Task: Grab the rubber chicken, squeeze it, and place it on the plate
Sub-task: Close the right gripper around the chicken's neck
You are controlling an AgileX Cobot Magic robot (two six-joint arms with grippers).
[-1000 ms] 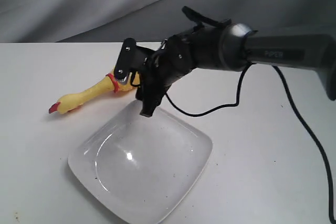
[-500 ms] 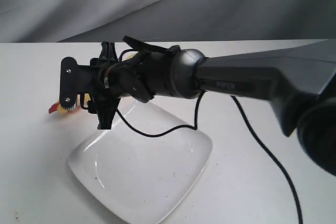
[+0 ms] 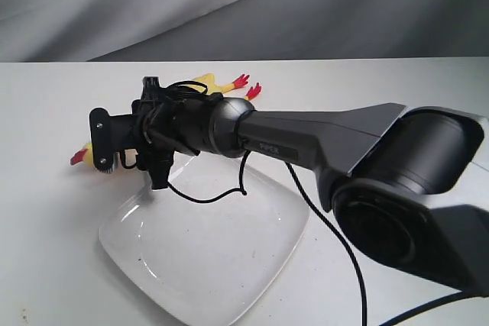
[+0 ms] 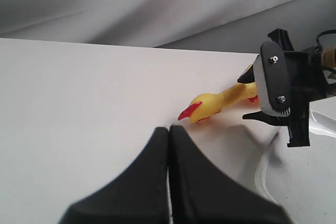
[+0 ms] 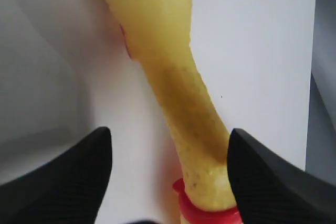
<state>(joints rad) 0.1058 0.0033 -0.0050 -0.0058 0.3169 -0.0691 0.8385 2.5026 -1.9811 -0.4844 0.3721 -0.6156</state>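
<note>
right jaws swung left over rubber chicken [image 3: 205,82] | head left, feet far-right | wide apart, astride neck | left jaws closed

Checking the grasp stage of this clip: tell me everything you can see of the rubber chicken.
The rubber chicken is a long yellow toy, soft-looking, with red beak, neck band and feet. It lies flat on the white table beside the plate, not on it. The open right gripper has its fingers astride the neck near the band; contact is unclear.
</note>
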